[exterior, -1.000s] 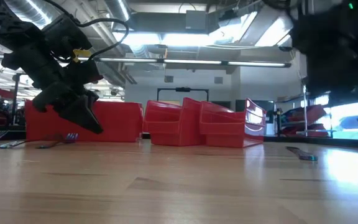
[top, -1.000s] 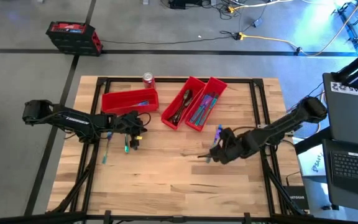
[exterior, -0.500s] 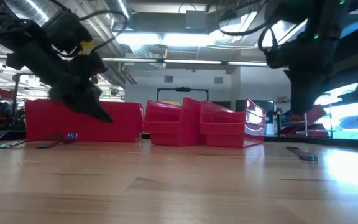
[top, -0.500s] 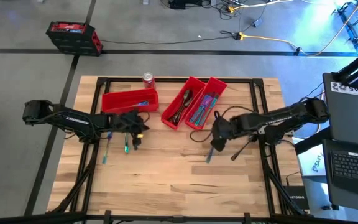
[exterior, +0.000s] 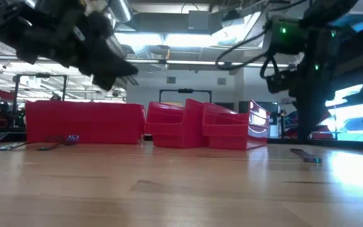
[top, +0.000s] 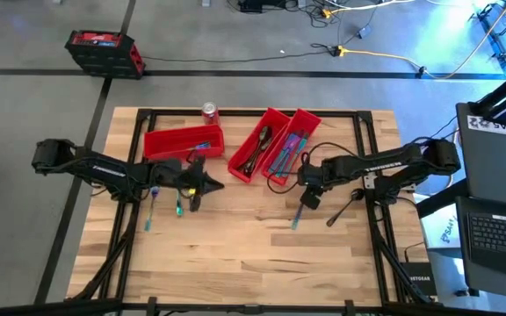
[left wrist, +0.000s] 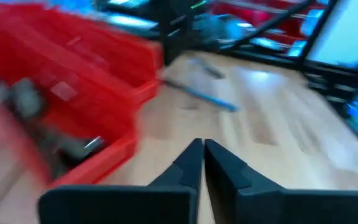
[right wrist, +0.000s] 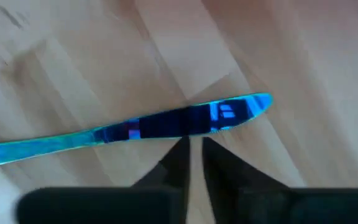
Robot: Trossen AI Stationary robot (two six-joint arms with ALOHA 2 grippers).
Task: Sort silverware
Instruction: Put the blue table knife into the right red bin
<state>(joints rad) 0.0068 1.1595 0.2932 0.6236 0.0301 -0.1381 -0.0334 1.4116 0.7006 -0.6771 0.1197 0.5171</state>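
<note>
A blue iridescent knife (right wrist: 166, 124) lies flat on the wood table (top: 235, 254), also seen as knife (top: 295, 218) and knife (exterior: 306, 156). My right gripper (top: 308, 200) points down just above it, fingers shut with nothing between them, right gripper (right wrist: 191, 149). Two more pieces of silverware (top: 150, 211) lie on the table at the left, one of them a teal piece (top: 179, 207). My left gripper (top: 207, 185) is shut and empty, held almost level above the table, pointing toward the right arm; left gripper (left wrist: 201, 152).
Three red bins stand at the back: one lying crosswise (top: 183, 140) and two side by side, a bin with dark spoons (top: 255, 147) and a bin with blue pieces (top: 290, 149). A red soda can (top: 209, 111) stands behind them. Bare wood lies toward the near edge.
My left gripper has risen and tipped from pointing down to almost level, swinging toward the table's right. My right arm has swung in toward the table's far edge, bringing its gripper down over the knife, which has stayed on the table.
</note>
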